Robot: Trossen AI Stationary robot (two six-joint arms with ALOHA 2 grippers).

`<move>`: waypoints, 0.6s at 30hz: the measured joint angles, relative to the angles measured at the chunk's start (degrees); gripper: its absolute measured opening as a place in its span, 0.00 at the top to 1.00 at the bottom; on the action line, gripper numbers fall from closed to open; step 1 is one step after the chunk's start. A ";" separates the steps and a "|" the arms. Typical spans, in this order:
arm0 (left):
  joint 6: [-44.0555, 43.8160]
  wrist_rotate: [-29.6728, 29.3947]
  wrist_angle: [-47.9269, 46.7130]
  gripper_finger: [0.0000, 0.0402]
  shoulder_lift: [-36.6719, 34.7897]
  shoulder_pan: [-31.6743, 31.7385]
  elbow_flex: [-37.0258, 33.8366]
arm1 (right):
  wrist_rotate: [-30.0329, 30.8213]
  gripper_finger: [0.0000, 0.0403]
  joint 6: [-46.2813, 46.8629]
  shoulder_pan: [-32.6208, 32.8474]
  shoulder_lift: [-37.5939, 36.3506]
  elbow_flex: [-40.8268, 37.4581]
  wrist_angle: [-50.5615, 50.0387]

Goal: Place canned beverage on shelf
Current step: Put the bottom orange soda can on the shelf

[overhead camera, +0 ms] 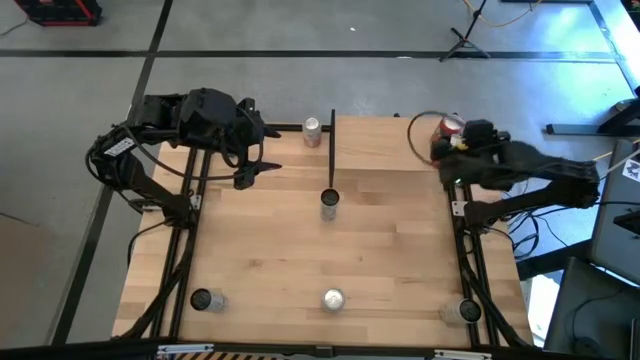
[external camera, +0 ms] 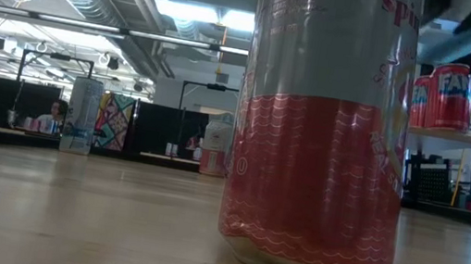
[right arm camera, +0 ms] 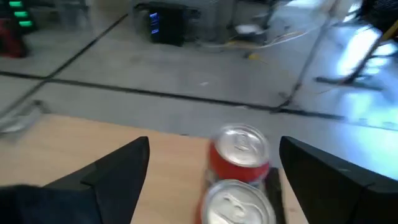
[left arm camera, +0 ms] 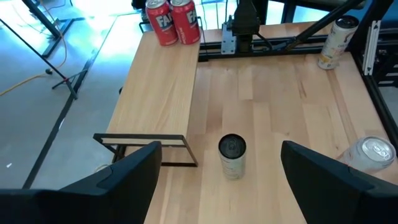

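Observation:
The shelf [overhead camera: 390,142] is a pale board with thin black posts at the table's far right. Two red cans [overhead camera: 450,127] stand on its far right corner; they also show in the left wrist view [left arm camera: 174,22] and the low view [external camera: 442,93]. My right gripper [right arm camera: 208,171] is open, just short of these cans [right arm camera: 239,152], and its fingers touch neither. My left gripper [overhead camera: 258,155] is open and empty at the far left. It faces a dark-topped can [left arm camera: 232,155] that stands upright mid-table [overhead camera: 330,200].
More cans stand on the tabletop: one at the far edge [overhead camera: 312,128], one at the near middle [overhead camera: 333,298], one near left [overhead camera: 205,300] and one near right [overhead camera: 465,312]. A red and silver can [external camera: 324,136] stands right before the low camera.

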 joint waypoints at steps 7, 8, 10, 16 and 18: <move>-1.19 0.00 -0.03 0.21 0.00 -1.20 -0.01 | -22.27 0.14 -28.35 0.00 0.54 1.38 31.39; -1.71 0.03 -0.02 0.21 0.00 -1.40 -0.12 | -26.36 0.14 -31.34 0.02 1.25 0.45 36.24; -2.80 0.02 -0.11 0.21 -0.02 -1.86 -1.22 | -33.07 0.14 -35.71 0.04 2.69 -1.60 43.88; -5.56 4.64 0.59 0.22 -0.16 -3.06 -9.41 | -46.37 0.14 -39.77 1.54 8.60 -7.65 56.42; -6.45 7.21 2.38 0.22 -0.25 -3.55 -13.77 | -47.42 0.14 -40.05 3.04 10.97 -9.04 57.74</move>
